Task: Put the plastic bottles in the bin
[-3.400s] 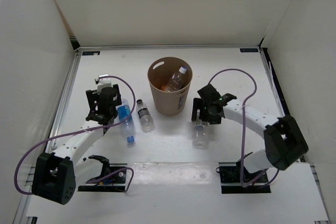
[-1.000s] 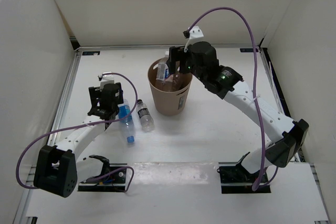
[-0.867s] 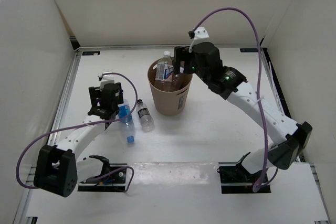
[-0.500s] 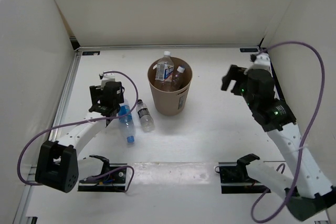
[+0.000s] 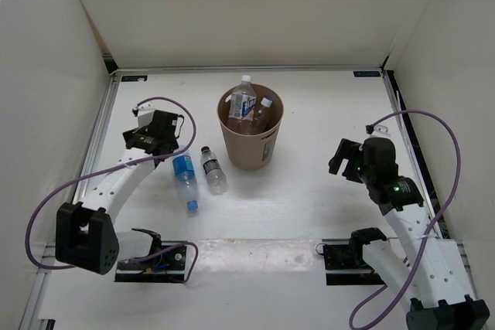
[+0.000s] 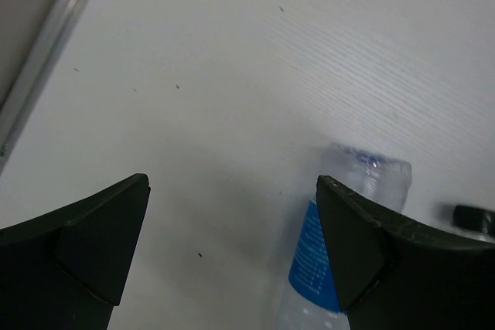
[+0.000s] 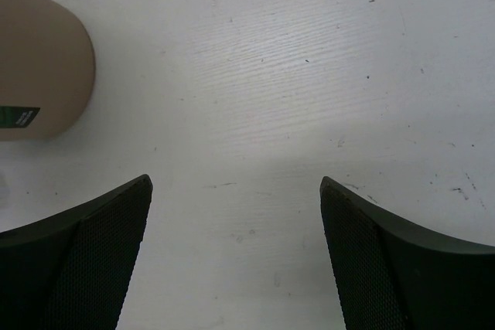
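From the overhead camera, I count the job as half done. The bin (image 5: 267,141) stands near the middle of the table (image 5: 325,106). It holds two bottles, a tall bottle (image 5: 244,103) sticking up past the rim and a second bottle (image 5: 262,112) leaning beside it. Two more lie on the table to the left of the bin: the blue bottle (image 5: 184,181) and, just beside it, the dark-capped bottle (image 5: 213,170). My left gripper (image 5: 157,140) hangs close to the far end of the blue bottle. My right gripper (image 5: 339,159) sits well off to the right of the bin, with nothing in it.

Through the left wrist camera, the left gripper (image 6: 232,191) is spread wide with only bare table between its fingers (image 6: 93,241). The blue bottle (image 6: 340,268) lies at the lower right, its base end just beside the right finger, not yet gripped. A dark cap (image 6: 473,216) peeks in at the edge.

Through the right wrist camera, the right gripper (image 7: 236,187) is also wide open over bare table, and the bin (image 7: 39,67) shows at the upper left, well apart.

I judge the blue bottle is next, then the dark-capped one.
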You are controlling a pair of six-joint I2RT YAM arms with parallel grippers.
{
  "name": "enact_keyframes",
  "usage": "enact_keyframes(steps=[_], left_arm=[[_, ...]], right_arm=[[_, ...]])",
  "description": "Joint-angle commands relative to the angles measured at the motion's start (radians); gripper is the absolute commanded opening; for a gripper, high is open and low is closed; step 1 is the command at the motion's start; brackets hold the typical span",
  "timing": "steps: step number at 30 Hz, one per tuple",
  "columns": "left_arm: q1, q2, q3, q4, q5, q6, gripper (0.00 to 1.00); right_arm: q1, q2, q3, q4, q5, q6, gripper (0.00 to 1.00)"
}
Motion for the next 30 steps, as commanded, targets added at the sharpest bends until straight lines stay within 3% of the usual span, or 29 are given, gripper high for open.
enact_keyframes(steps=[1, 5, 9, 15, 28, 30], left_arm=[[0.002, -0.011, 0.015, -0.028, 0.277, 0.005, 1.0], [-0.001, -0.137, -0.089, 0.176, 0.425, 0.039, 1.0], [-0.003, -0.167, -0.096, 0.187, 0.513, 0.034, 1.0], [-0.001, 0.023, -0.004, 0.057, 0.471, 0.034, 1.0], [0.028, 0.24, 0.004, 0.097, 0.579, -0.023, 1.0], [0.039, 0.27, 0.001, 0.108, 0.594, -0.021, 0.95]], right_arm=[[-0.001, 0.001, -0.033, 0.079, -0.04, 0.017, 0.9], [-0.015, -0.007, -0.064, 0.111, -0.065, 0.017, 0.9], [-0.045, -0.019, -0.079, 0.123, -0.094, 0.017, 0.9], [-0.102, -0.005, -0.098, 0.157, -0.203, 0.003, 0.9], [-0.061, 0.038, -0.092, 0.168, -0.172, 0.0, 0.9], [-0.055, 0.039, -0.09, 0.168, -0.169, 0.0, 0.9]])
